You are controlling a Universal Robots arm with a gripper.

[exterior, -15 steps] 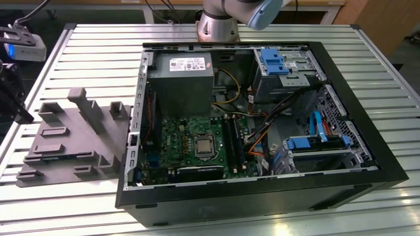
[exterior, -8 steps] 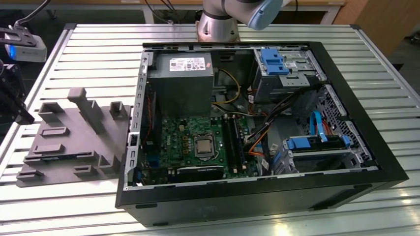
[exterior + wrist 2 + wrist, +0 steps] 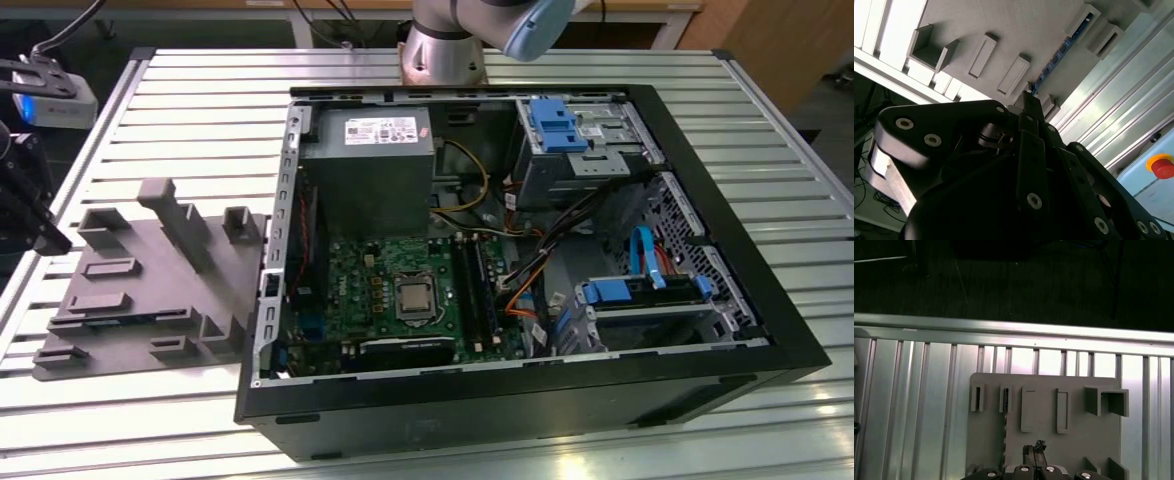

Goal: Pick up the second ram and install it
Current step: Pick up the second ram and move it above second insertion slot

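Slatted metal table (image 3: 174, 100) bearing a gray fixture (image 3: 147, 270) at the exterior view's left and an open computer case (image 3: 534, 400) at centre. The second ram (image 3: 1058, 58) stands on edge in a fixture slot, low in the exterior view's lower left, its long axis along the fixture's near edge. The gripper (image 3: 1035, 454), drawn shut on nothing, hangs over the fixture, the ram slightly to one side; upright posts (image 3: 174, 215) stand close by.

You have a ribbed silver metal tabletop (image 3: 174, 90) carrying a gray moulded plastic fixture (image 3: 147, 290) toward the exterior view's left, just beside an open black computer case (image 3: 534, 410).
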